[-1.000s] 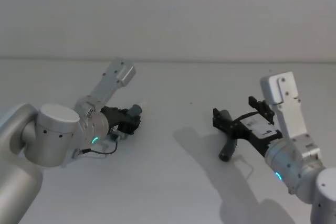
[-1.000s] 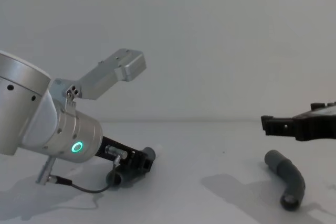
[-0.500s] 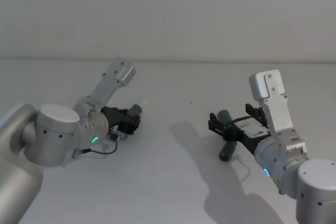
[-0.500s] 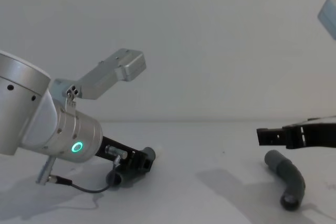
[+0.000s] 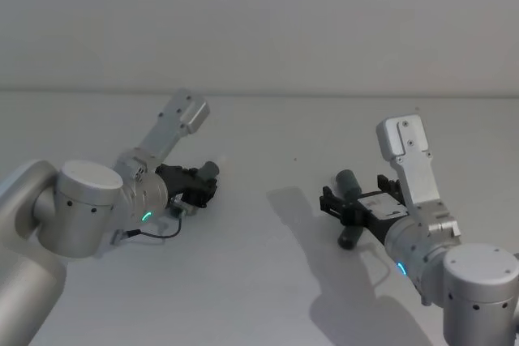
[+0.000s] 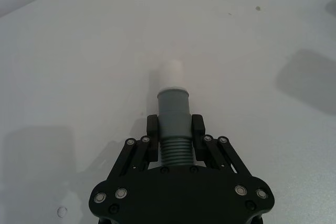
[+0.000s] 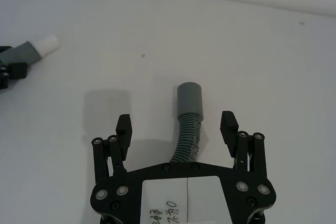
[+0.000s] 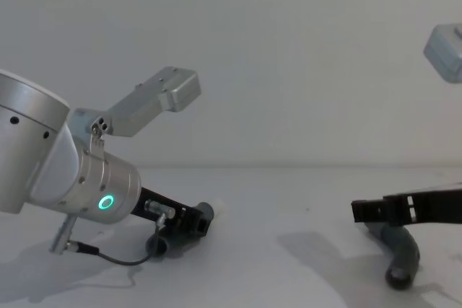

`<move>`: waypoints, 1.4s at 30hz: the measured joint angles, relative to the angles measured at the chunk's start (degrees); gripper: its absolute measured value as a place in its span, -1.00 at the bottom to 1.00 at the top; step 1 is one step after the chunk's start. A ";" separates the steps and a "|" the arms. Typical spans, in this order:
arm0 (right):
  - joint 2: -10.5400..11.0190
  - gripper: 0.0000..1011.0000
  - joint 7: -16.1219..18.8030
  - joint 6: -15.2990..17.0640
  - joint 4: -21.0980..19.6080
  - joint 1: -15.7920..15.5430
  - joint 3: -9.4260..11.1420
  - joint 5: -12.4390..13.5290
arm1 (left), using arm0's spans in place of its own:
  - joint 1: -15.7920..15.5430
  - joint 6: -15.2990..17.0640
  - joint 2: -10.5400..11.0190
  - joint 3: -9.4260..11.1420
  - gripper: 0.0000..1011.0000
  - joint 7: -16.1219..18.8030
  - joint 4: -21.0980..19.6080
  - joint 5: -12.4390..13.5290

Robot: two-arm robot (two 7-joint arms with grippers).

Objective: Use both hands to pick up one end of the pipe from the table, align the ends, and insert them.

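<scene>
The left gripper sits low over the left side of the table, its 2 fingers clamped on the left pipe piece where the ribbed middle meets the smooth grey cuff. That cuff points forward out of the fingers, away from the wrist, and ends in a short white collar. In the chest view the gripper and its pipe piece look to be just above the surface, though whether the piece touches the table is hard to tell. Well apart, on the right side, the right pipe piece lies on the table, bent, with 1 smooth cuff pointing away from the robot and the other end nearer it. The right gripper is low around it with its 2 fingers spread wide, 1 on each side of the ribbed middle, and a clear gap shows between each finger and the pipe
</scene>
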 joint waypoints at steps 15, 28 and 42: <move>-1.66 0.98 -0.17 1.92 2.23 0.70 0.56 -0.19 | 0.00 0.00 0.00 0.00 -0.29 0.00 0.00 0.00; -2.49 0.98 0.39 3.31 3.90 1.08 1.62 0.06 | 0.00 0.00 0.00 0.00 -0.29 0.00 0.00 0.00; -3.19 0.98 1.32 4.44 5.37 1.58 2.74 0.59 | 0.00 0.00 0.00 0.00 -0.29 0.00 0.01 0.00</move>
